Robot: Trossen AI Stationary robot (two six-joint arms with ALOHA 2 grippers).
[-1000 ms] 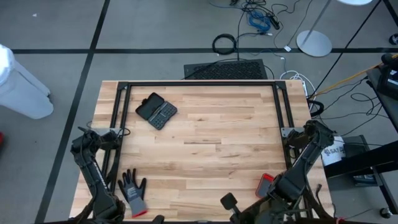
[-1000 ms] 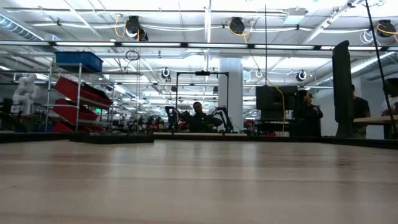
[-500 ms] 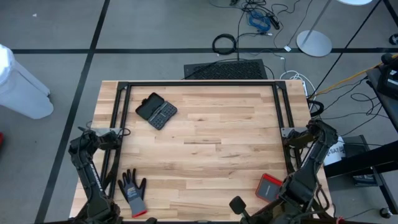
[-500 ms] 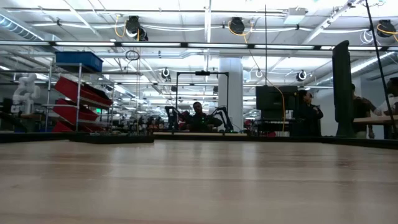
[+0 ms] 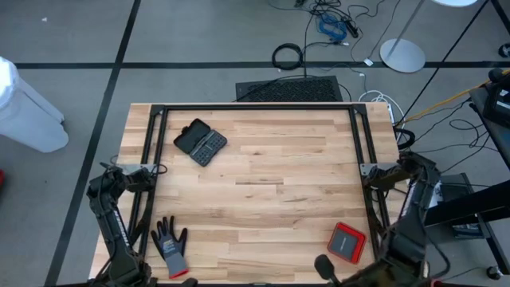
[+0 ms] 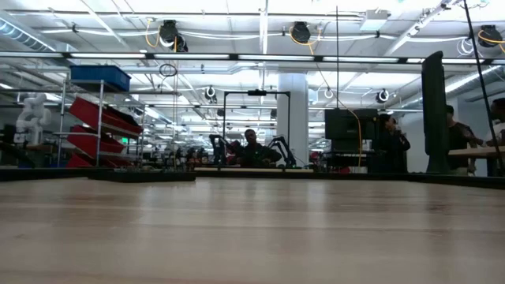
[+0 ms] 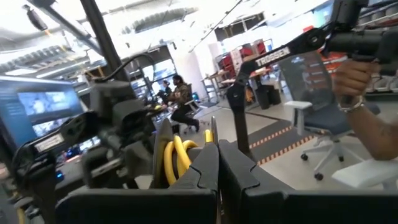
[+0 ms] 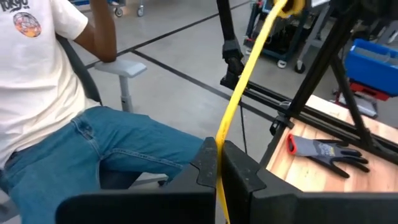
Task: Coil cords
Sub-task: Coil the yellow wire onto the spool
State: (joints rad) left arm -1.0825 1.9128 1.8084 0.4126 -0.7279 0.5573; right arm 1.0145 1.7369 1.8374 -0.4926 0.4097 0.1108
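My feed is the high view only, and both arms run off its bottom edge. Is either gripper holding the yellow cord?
Observer: Yes. The right gripper has its fingers shut on the yellow cord, which runs straight away from them.
Operator: And the left?
Observer: The left gripper is shut too, with loops of yellow cord right at its fingers. I cannot tell whether it grips them.
Operator: Anyone nearby?
Observer: A seated person in a white shirt and jeans is close to the right gripper, off the table.
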